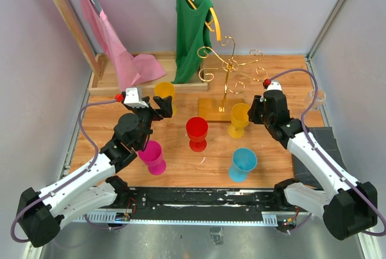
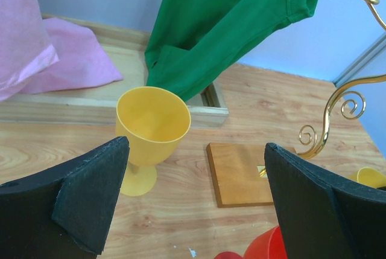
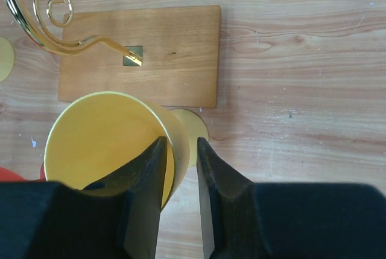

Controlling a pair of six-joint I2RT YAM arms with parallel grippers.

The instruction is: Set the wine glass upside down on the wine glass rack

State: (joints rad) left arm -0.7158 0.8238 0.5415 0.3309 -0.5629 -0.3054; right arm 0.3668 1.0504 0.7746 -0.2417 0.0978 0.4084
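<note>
The yellow wine glass [image 3: 102,144] is seen upright on the worktop [image 3: 301,90], just beside the flat base of the wine glass rack [image 3: 151,47]. Its rim is straddled by the right end effector [image 3: 181,144], one finger inside the bowl and one outside; whether the wall is already pressed cannot be told. The left end effector [image 2: 196,150] is held wide apart before a second yellow glass [image 2: 151,120].

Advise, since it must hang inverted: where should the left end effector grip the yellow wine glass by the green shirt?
Likely the bowl of the yellow wine glass, from the near side: it stands upright, the open left end effector faces it, stem left free.
</note>
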